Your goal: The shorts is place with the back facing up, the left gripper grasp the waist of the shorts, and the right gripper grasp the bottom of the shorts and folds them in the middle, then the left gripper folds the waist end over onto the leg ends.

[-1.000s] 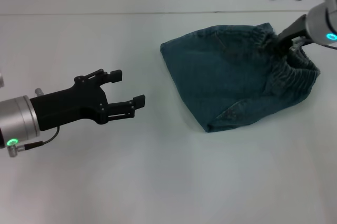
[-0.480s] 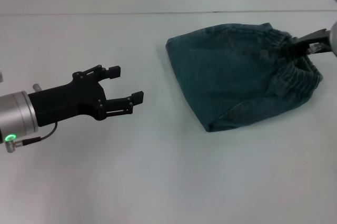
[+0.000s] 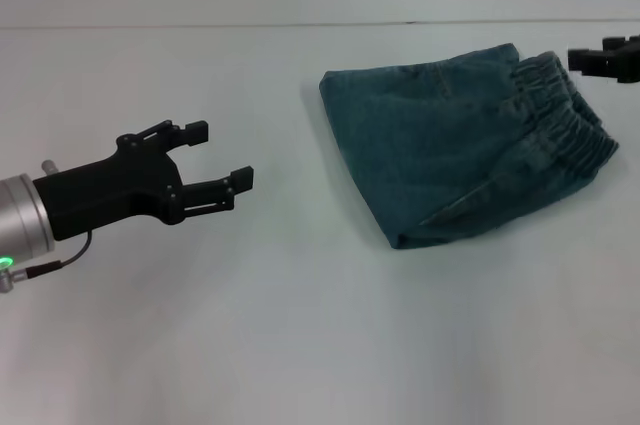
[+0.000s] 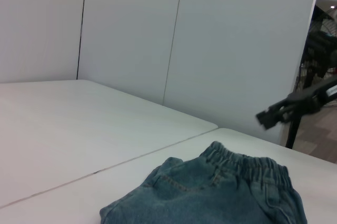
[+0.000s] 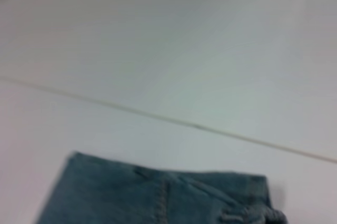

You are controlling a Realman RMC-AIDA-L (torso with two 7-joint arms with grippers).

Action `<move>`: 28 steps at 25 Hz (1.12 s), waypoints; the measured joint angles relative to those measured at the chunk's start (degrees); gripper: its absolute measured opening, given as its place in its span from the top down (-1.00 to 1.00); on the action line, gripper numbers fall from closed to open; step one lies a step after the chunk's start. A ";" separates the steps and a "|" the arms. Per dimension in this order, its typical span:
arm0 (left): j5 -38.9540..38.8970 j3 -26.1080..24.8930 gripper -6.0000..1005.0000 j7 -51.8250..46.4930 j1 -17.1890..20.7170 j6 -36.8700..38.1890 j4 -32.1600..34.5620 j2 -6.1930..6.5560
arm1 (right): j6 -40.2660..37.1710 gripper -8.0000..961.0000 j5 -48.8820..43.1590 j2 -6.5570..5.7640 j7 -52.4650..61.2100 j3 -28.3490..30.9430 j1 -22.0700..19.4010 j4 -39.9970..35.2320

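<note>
The blue denim shorts (image 3: 450,155) lie folded on the white table (image 3: 300,345), right of centre, with the elastic waistband (image 3: 556,123) at the right end on top. My left gripper (image 3: 222,153) hovers open and empty well to the left of the shorts, pointing at them. My right gripper (image 3: 598,53) is at the far right edge, just beyond the waistband, lifted off the cloth and holding nothing. The left wrist view shows the shorts (image 4: 210,192) low and the right gripper (image 4: 271,116) above them. In the right wrist view only the shorts (image 5: 158,197) appear.
A thin seam (image 3: 200,26) crosses the table behind the shorts. White wall panels (image 4: 131,34) stand beyond the table's far edge.
My right gripper has let go of the waistband and pulled back up and to the right. The waistband has dropped flat onto the shorts. My left gripper has drawn back slightly to the left.
</note>
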 joint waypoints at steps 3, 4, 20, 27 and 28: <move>0.02 -0.01 -0.86 0.08 0.09 0.25 0.02 0.00 | -5.83 -0.15 3.94 -0.03 -4.03 4.94 -0.24 -0.44; 0.03 -0.07 -0.86 0.10 0.20 0.67 0.03 0.01 | -8.07 -0.19 5.50 0.05 -5.86 6.06 -0.52 -0.59; 6.10 -12.99 -0.86 5.72 3.64 12.77 -0.90 0.93 | -19.71 -0.54 40.03 0.73 -68.39 7.35 -13.47 33.92; 7.44 -18.64 -0.86 8.06 3.77 12.06 -4.00 1.72 | -15.02 -0.59 41.75 0.72 -89.46 7.15 -8.52 53.62; 7.44 -19.27 -0.86 8.79 3.77 11.90 -4.56 1.74 | -14.30 -0.61 41.75 0.75 -91.04 7.14 -7.72 55.39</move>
